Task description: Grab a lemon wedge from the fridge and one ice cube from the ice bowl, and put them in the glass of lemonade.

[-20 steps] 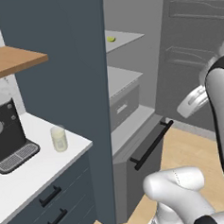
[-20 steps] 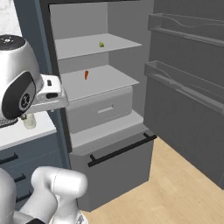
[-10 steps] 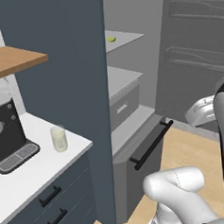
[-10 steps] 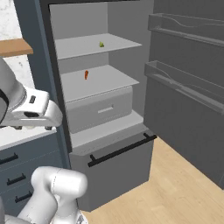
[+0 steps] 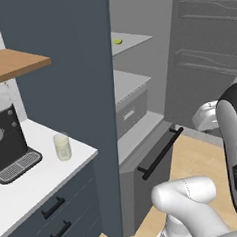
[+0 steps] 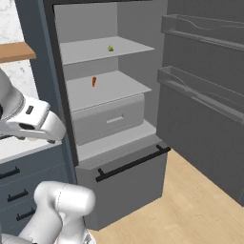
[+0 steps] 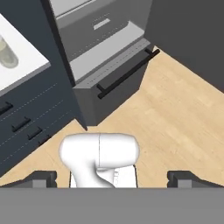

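Fridge [image 6: 119,119] open — door swung right, light grey shelves and drawer exposed. Lemon wedge [image 6: 110,48] on upper shelf, near shelf middle; same wedge beside the cabinet panel in left base view [image 5: 117,41]. Small orange-red stick [image 6: 94,81] on shelf below. Glass of lemonade [image 5: 62,146] upright on white tabletop [image 5: 39,181], just right of coffee machine [image 5: 9,143]. Pincer [image 7: 112,178] wide, holding nothing — pointed down over wood floor [image 7: 175,118] in front of fridge, fingertips [image 7: 43,178] well apart.
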